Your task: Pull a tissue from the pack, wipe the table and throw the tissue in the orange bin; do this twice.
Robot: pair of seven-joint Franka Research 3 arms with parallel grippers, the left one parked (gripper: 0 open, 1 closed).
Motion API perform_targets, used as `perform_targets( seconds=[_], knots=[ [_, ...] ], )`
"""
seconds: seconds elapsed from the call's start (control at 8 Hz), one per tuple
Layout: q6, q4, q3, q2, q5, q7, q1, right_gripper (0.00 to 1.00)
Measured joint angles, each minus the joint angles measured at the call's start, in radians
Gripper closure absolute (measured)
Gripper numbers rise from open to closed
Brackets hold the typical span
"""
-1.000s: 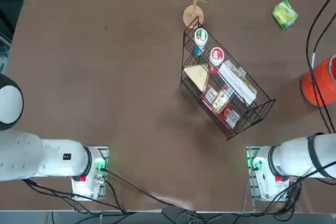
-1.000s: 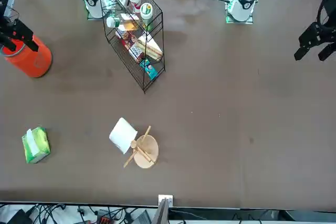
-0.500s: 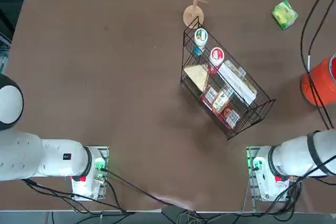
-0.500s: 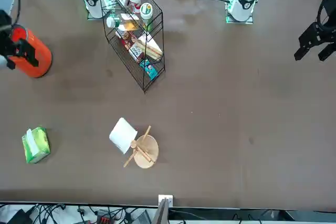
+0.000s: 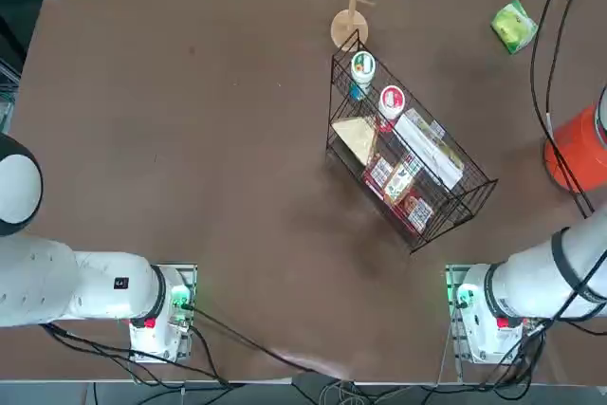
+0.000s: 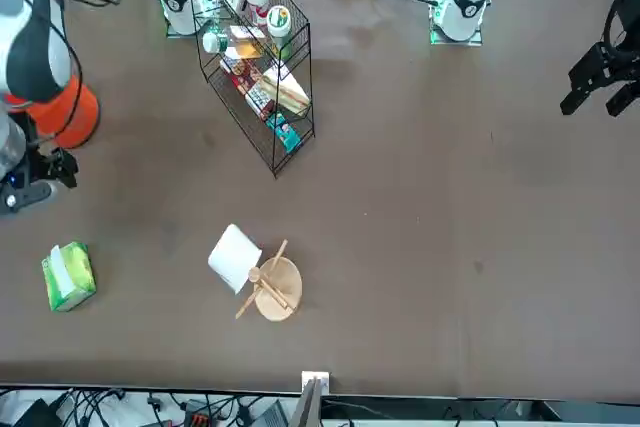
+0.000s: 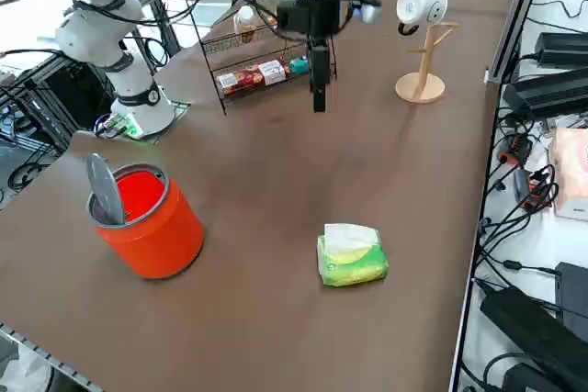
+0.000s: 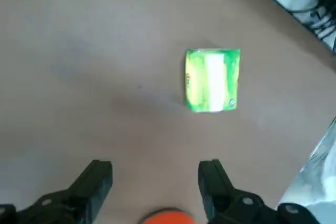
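The right gripper hangs above the table at the right, its 2 fingers spread wide with nothing between them. The pack (white tissue showing on top) lies at the far right, beyond the orange bin.

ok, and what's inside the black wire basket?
In the basket: two capped bottles, a long white packet, a wedge-shaped sandwich pack and red snack packs. Whatever lies beneath those is covered; can't tell.

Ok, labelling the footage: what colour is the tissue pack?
Green and yellow, clearest in the right wrist view.
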Motion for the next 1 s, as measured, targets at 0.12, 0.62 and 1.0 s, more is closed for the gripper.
perform_targets(
  seconds=[0.12, 0.62, 1.0],
  knots=[
    [0.071, 0.000, 0.000, 0.039, -0.008, -0.074, -0.024, 0.00],
    [0.364, -0.002, -0.002, 0.208, -0.010, -0.230, -0.099, 0.01],
    [0.496, 0.003, -0.003, 0.289, -0.014, -0.241, -0.129, 0.05]
  ],
)
